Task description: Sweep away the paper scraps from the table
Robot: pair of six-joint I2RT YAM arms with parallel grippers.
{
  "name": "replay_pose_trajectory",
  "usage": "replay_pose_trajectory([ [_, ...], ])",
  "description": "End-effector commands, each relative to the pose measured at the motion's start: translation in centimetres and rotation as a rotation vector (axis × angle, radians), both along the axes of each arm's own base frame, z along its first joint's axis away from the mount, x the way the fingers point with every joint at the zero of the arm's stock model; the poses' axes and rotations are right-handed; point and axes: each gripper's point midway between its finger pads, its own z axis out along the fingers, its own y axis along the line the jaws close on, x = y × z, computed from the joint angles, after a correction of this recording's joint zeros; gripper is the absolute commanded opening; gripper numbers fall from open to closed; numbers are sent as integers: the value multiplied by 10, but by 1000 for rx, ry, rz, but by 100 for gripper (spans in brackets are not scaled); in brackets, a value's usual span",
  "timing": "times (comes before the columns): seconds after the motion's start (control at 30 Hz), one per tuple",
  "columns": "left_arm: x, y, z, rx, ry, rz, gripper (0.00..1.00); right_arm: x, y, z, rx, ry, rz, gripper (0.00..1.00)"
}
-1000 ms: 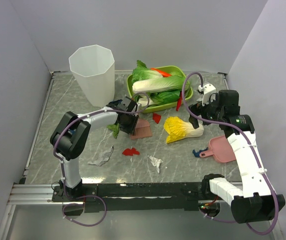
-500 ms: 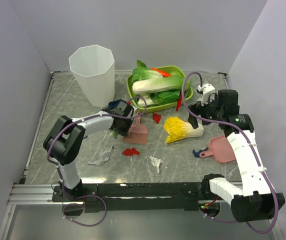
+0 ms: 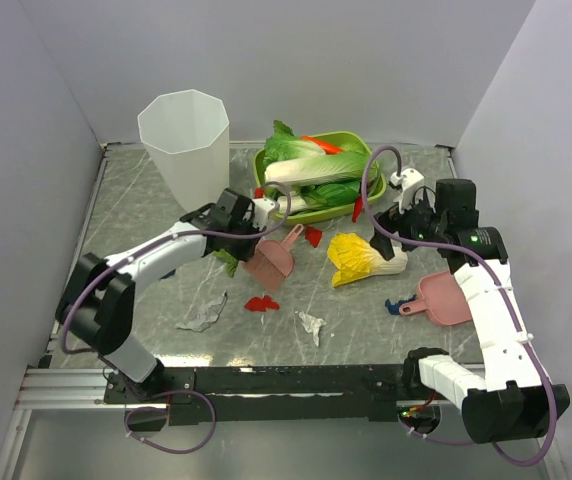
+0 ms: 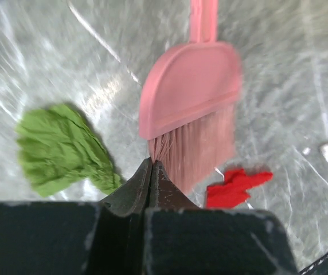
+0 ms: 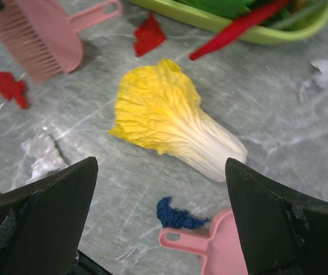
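Observation:
The pink brush [image 3: 271, 262] hangs from my left gripper over the grey marble table [image 3: 146, 200], handle pointing to the back right. My left gripper [image 3: 246, 243] is shut, its tips [image 4: 151, 164] holding the bristle edge of the brush [image 4: 190, 97]. A green scrap [image 4: 61, 146] lies to its left, a red scrap [image 4: 235, 186] to its right. Other scraps: red [image 3: 312, 236], white [image 3: 311, 322], white-grey [image 3: 203, 318], dark blue [image 3: 396, 303]. My right gripper [image 3: 392, 228] is open and empty, hovering over the yellow-and-white cabbage.
A yellow-and-white toy cabbage [image 3: 366, 257] lies between brush and dustpan [image 3: 446, 298]. A green oval tray [image 3: 351, 140] of toy vegetables with a red chilli [image 5: 238, 26] stands at the back. A tall white bin [image 3: 186, 140] stands at the back left.
The left arm has stretched out and its gripper has risen with the brush. The brush has turned, handle now pointing to the back right. The right arm has barely moved.

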Motion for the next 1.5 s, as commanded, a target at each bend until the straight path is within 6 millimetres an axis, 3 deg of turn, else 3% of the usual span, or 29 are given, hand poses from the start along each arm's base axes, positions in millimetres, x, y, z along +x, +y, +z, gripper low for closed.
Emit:
replay_pose_trajectory([
  [0.0, 1, -7, 48, -79, -173, -187, 1, -12, 30, 31, 60, -106, 228, 100],
  [0.17, -6, 2, 66, -74, -287, -329, 1, -27, 60, 44, 183, -139, 415, 100],
  [0.53, -51, -2, 138, -155, -586, -659, 1, -22, 111, 40, 223, -118, 652, 100],
  [0.7, -69, -4, 173, -233, -675, -691, 1, -20, 135, 35, 238, -107, 748, 98],
  [0.97, -73, -7, 197, -296, -725, -666, 1, -20, 169, 34, 260, -100, 836, 95],
  [1.07, -70, -8, 204, -306, -729, -646, 1, -19, 174, 33, 269, -94, 844, 90],
  [1.27, -66, -10, 209, -348, -720, -589, 1, -24, 178, 32, 299, -60, 858, 64],
  [1.4, -63, -13, 214, -384, -705, -556, 1, -29, 176, 27, 299, -50, 856, 57],
  [1.47, -62, -15, 214, -391, -698, -554, 1, -29, 176, 30, 302, -56, 846, 44],
])
